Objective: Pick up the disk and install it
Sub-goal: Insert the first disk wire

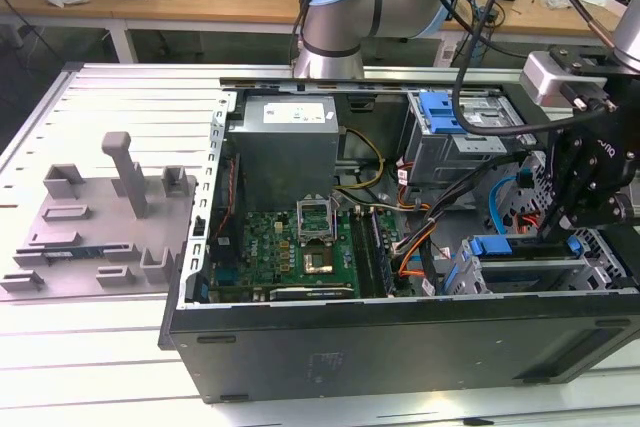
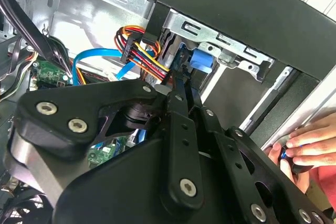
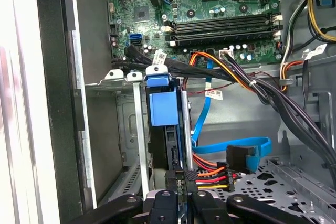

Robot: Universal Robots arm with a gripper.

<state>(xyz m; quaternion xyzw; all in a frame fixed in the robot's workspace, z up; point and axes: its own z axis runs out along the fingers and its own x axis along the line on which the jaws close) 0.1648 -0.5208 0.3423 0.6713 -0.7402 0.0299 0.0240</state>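
At the near edge of the open computer case [image 1: 400, 342], toward the exterior view's right, the disk [image 3: 161, 106] is seen standing on edge in the metal drive cage [image 3: 118, 129], its blue carrier frame uppermost. The gripper [image 3: 180, 179] is lowered into that cage, and its fingers [image 3: 169, 182] are slightly open at the disk's thin edge. A person's hand [image 2: 307, 148] is seen just outside the case. Farther in, the motherboard [image 1: 295, 247] is laid flat, and the power supply [image 1: 285, 142] is mounted against the far wall.
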